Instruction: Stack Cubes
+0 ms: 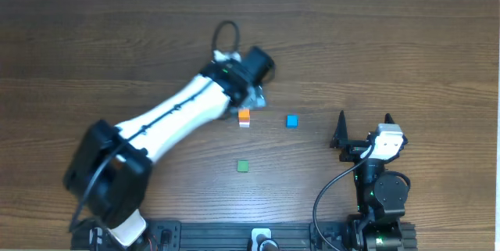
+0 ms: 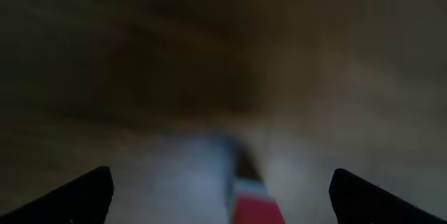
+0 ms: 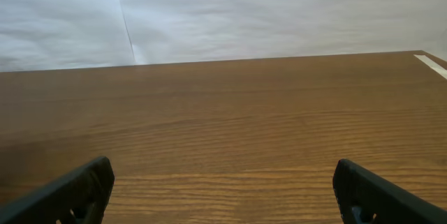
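Observation:
An orange cube (image 1: 244,113) sits on top of a white cube (image 1: 244,123) near the middle of the wooden table. My left gripper (image 1: 254,104) hovers right at this small stack, open; in the left wrist view the orange cube (image 2: 255,208) shows blurred between the wide-apart fingers of the left gripper (image 2: 222,176), slightly toward one side. A blue cube (image 1: 291,120) lies alone just right of the stack. A green cube (image 1: 243,166) lies nearer the arms' bases. My right gripper (image 1: 364,121) rests open at the right, with nothing between its fingers (image 3: 84,182).
The wooden table (image 1: 406,48) stretches bare on all sides of the cubes. In the right wrist view a white wall (image 3: 279,15) stands behind the table's far edge. A black cable (image 1: 226,32) loops above the left wrist.

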`<state>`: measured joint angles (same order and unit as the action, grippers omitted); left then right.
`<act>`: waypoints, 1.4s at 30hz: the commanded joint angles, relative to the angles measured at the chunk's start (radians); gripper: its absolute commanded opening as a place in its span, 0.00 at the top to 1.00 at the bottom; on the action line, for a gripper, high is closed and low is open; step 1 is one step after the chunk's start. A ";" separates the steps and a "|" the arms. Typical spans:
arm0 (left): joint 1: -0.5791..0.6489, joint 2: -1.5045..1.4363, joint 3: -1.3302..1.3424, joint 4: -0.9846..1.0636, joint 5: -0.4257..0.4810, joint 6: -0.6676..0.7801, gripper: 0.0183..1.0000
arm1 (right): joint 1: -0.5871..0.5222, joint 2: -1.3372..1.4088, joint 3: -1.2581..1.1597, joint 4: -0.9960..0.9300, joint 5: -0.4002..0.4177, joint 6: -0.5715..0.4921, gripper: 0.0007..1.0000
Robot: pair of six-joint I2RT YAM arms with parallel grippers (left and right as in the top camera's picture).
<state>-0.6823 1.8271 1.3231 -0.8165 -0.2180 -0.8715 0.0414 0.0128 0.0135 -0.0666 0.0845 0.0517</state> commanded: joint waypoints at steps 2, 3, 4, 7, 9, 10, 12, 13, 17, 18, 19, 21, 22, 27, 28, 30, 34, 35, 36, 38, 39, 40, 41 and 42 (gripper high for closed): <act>0.239 -0.244 -0.049 0.103 -0.041 0.082 0.00 | -0.005 -0.007 -0.008 0.000 -0.009 -0.001 0.01; 0.282 -0.306 -0.097 0.159 -0.042 0.111 0.00 | -0.005 -0.007 -0.008 0.000 -0.009 -0.001 0.01; 0.300 -0.344 -0.134 0.197 -0.042 0.132 0.00 | -0.005 -0.007 -0.008 0.000 -0.009 -0.001 0.01; 0.354 -0.519 -0.318 0.358 -0.042 0.185 0.00 | -0.005 -0.007 -0.008 0.000 -0.009 -0.001 0.01; 0.399 -0.673 -0.473 0.433 -0.039 0.188 0.00 | -0.005 -0.007 -0.008 0.000 -0.009 -0.001 0.01; 0.413 -0.718 -0.515 0.450 -0.032 0.200 0.00 | -0.005 -0.007 -0.008 0.000 -0.009 -0.001 0.01; 0.484 -0.917 -0.671 0.520 0.032 0.306 0.00 | -0.005 -0.007 -0.008 0.000 -0.009 -0.001 0.01; 0.508 -0.981 -0.715 0.530 0.050 0.343 0.01 | -0.005 -0.007 -0.008 0.000 -0.009 -0.001 0.01; 0.591 -1.202 -0.832 0.533 0.114 0.492 0.03 | -0.005 -0.007 -0.008 0.000 -0.009 -0.001 0.01; 0.611 -1.266 -0.864 0.533 0.144 0.555 0.03 | -0.005 -0.007 -0.008 0.000 -0.009 -0.001 0.01; 0.623 -1.307 -0.882 0.533 0.162 0.594 0.03 | -0.005 -0.007 -0.008 0.000 -0.009 -0.001 0.01; 0.645 -1.412 -0.932 0.536 0.208 0.703 0.03 | -0.005 -0.007 -0.008 0.000 -0.009 -0.001 0.01; 0.650 -1.445 -0.950 0.538 0.219 0.734 0.02 | -0.005 -0.007 -0.008 0.000 -0.009 -0.001 0.01; 0.660 -1.580 -1.059 0.586 0.253 0.836 0.01 | -0.005 -0.007 -0.008 0.000 -0.009 -0.001 0.01; 0.663 -1.601 -1.079 0.604 0.264 0.842 0.01 | -0.005 -0.007 -0.008 0.000 -0.009 -0.001 0.01; 0.671 -1.634 -1.113 0.639 0.278 0.842 0.01 | -0.005 -0.007 -0.008 0.000 -0.009 -0.001 0.01; 0.684 -1.713 -1.213 0.750 0.311 0.842 0.00 | -0.005 -0.007 -0.008 0.000 -0.009 -0.001 0.01; 0.686 -1.728 -1.230 0.767 0.313 0.842 0.00 | -0.005 -0.007 -0.008 0.000 -0.009 -0.001 0.01; 0.689 -1.746 -1.253 0.792 0.315 0.842 0.00 | -0.005 -0.007 -0.008 0.000 -0.009 -0.001 0.01; 0.699 -1.777 -1.295 0.838 0.315 0.842 0.00 | -0.005 -0.007 -0.008 0.000 -0.009 -0.001 0.01; 0.705 -1.788 -1.313 0.859 0.315 0.842 0.00 | -0.005 -0.007 -0.008 0.000 -0.009 -0.001 0.01; 0.711 -1.798 -1.318 0.848 0.315 0.842 0.00 | -0.005 -0.007 -0.008 0.000 -0.009 -0.001 0.01; 0.719 -1.803 -1.318 0.843 0.315 0.842 0.00 | -0.005 -0.007 -0.008 0.000 -0.009 -0.001 0.01; 0.725 -1.808 -1.318 0.841 0.315 0.842 0.00 | -0.005 -0.007 -0.008 0.000 -0.009 -0.001 0.01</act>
<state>0.0208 0.0448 0.0223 0.0250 0.0799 -0.0463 0.0414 0.0120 0.0128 -0.0662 0.0845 0.0521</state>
